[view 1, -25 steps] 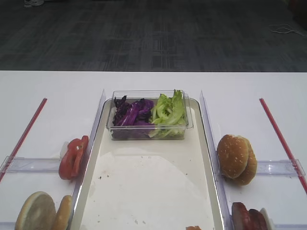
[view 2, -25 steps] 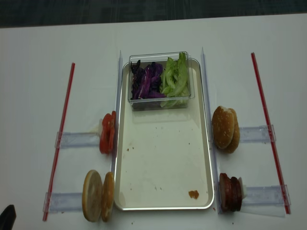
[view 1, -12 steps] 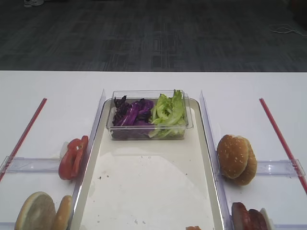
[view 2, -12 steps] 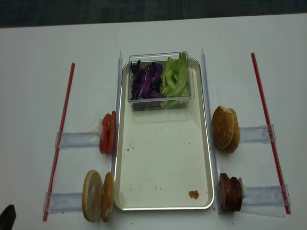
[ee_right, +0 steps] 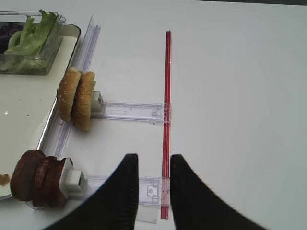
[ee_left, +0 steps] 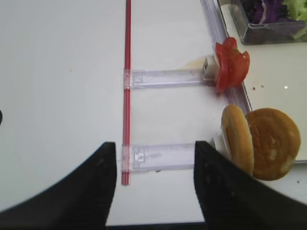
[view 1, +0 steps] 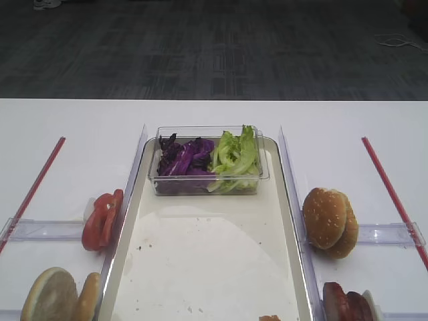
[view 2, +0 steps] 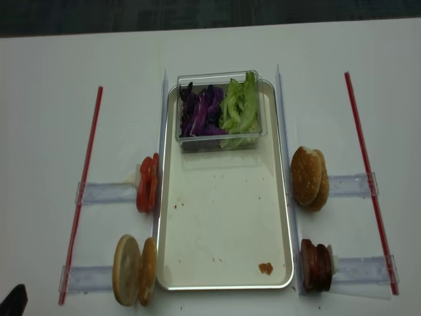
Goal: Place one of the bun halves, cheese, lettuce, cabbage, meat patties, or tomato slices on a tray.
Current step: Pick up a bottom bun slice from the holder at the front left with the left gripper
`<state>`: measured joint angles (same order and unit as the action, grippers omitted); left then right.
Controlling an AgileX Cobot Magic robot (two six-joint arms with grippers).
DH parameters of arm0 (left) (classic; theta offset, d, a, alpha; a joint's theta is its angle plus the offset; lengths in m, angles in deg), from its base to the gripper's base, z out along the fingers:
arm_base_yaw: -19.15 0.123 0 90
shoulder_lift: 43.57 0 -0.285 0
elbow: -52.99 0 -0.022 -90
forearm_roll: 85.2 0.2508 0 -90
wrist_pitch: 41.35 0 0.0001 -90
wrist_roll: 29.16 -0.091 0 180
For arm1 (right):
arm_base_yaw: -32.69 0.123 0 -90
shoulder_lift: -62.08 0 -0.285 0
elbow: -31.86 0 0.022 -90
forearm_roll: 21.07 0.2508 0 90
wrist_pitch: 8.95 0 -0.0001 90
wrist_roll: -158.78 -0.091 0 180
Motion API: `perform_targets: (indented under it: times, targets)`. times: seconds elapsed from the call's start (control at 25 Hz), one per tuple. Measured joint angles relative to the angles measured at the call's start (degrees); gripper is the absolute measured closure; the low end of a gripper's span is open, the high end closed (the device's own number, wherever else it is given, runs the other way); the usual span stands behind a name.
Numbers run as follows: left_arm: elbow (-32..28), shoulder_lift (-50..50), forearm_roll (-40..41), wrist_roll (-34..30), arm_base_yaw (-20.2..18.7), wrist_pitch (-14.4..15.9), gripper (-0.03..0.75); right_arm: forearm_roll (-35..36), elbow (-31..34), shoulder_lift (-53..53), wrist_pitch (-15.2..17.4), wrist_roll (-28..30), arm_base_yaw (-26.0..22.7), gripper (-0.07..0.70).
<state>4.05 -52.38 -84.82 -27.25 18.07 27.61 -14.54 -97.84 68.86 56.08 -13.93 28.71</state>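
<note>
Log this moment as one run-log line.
left gripper: open, empty, near bun halves | right gripper: open, empty, beside meat patties | tray: holds clear tub only

A clear plastic tub [view 2: 220, 112] sits at 12 o'clock. Two domed bun tops [view 2: 309, 178] stand on edge at 3 o'clock. Red strips [view 2: 81, 197] flank the white table [view 2: 52, 99].
</note>
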Motion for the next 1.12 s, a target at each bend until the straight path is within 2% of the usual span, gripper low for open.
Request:
perform_targets:
  times: [0.2,0.4,1.0,1.12]
  targets:
    - [1.59,-5.67,-0.38,-0.1,-0.48,0.94,0.365,0.0,0.0,0.0,0.0,0.0,0.0,0.43]
    - [4.96,-11.55,-0.38,-0.1,-0.57,3.51,0.365,0.0,0.0,0.0,0.0,0.0,0.0,0.43]
    - [19.21,-36.73,-0.38,4.4,-2.6,3.5,0.363,0.0,0.0,0.0,0.0,0.0,0.0,0.43]
    - [21.5,-42.28,-0.38,5.95,-2.6,3.28,0.331,0.0,0.0,0.0,0.0,0.0,0.0,0.43]
